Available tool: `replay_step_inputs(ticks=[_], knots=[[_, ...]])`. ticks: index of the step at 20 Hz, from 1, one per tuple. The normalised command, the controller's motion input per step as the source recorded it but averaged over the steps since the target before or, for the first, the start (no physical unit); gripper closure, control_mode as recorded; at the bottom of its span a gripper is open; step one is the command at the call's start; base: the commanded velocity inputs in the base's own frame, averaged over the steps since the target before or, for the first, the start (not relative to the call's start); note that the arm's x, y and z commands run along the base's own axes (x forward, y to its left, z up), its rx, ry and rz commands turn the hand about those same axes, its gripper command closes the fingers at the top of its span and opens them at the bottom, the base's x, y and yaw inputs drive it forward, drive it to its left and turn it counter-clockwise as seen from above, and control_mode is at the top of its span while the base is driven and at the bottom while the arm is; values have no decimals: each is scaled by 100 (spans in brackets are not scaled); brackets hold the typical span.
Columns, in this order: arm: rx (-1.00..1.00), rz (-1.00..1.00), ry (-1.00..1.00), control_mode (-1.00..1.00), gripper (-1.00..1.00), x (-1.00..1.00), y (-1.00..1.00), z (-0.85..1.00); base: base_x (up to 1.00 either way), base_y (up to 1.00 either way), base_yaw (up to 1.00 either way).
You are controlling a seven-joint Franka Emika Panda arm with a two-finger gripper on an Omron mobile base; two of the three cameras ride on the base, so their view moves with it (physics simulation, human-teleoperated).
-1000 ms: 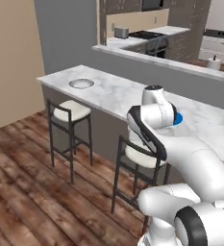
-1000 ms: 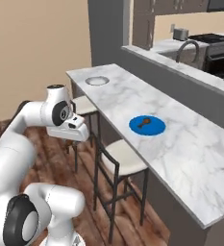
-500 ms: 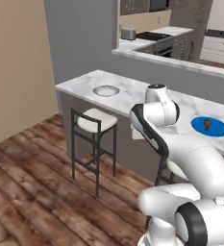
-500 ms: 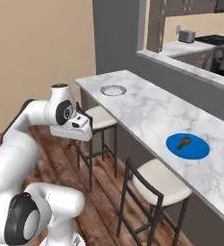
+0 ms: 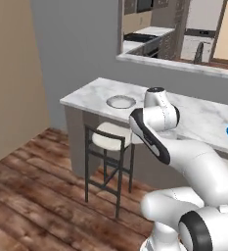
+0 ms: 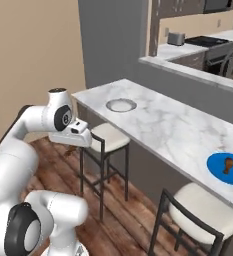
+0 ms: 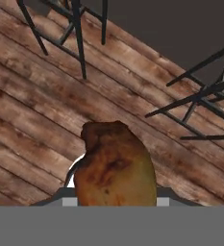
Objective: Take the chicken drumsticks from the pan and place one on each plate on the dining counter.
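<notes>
1. Hand view: we've got a chicken drumstick clamped in the gripper, hanging over the wooden floor next to the stool legs.
2. Right base view puts the gripper up in front of the dining counter, higher than its top.
3. The grey plate sits near the counter's left end.
4. The blue plate with the other drumstick is near the front edge toward the right end.
</notes>
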Motion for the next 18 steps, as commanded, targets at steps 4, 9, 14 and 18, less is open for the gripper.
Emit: replay_step_inputs(ticks=[4,9,14,18], knots=[[0,0,0,100,100,0,0,0,70,49,-62],[0,0,0,100,100,0,0,0,55,62,-57],[0,0,0,100,100,0,0,0,22,97,-31],[0,0,0,100,100,0,0,0,57,75,-42]])
